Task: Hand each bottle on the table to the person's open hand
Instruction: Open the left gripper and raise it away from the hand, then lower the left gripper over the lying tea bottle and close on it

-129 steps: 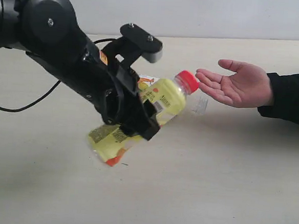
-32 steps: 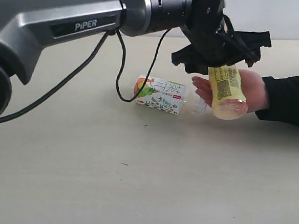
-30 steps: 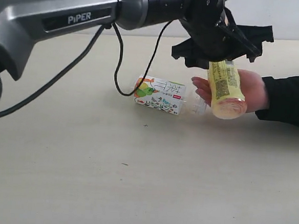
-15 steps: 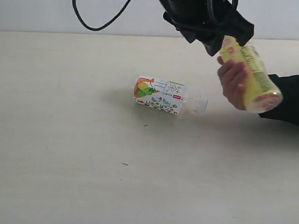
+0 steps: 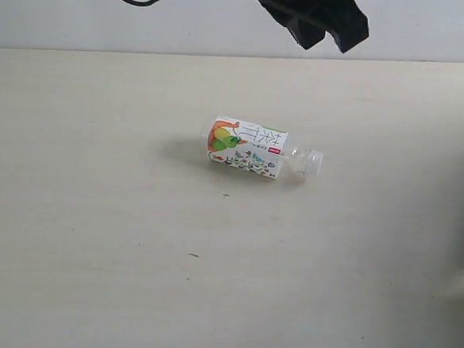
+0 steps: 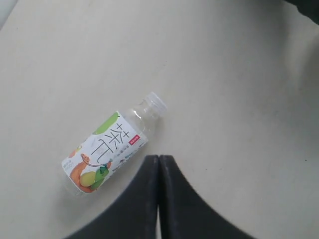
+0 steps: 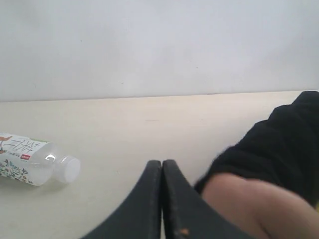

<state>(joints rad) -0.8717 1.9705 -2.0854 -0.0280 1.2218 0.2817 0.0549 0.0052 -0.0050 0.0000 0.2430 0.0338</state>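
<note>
Clear plastic with a white fruit label, the bottle point(image 5: 248, 147) lies on its side mid-desk point(image 5: 92, 236), cap end rightward. Above and right of it hangs the left gripper point(image 6: 158, 159), pressed together on nothing. The right gripper point(image 7: 162, 164) is likewise closed, beside a black sleeve point(image 7: 269, 149) and blurred skin point(image 7: 239, 206), perhaps the person's hand.

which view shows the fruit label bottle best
The left wrist view: the fruit-label bottle lies whole and large, label and neck plain. The exterior view shows it whole but smaller; the right wrist view cuts it off at the edge.
</note>
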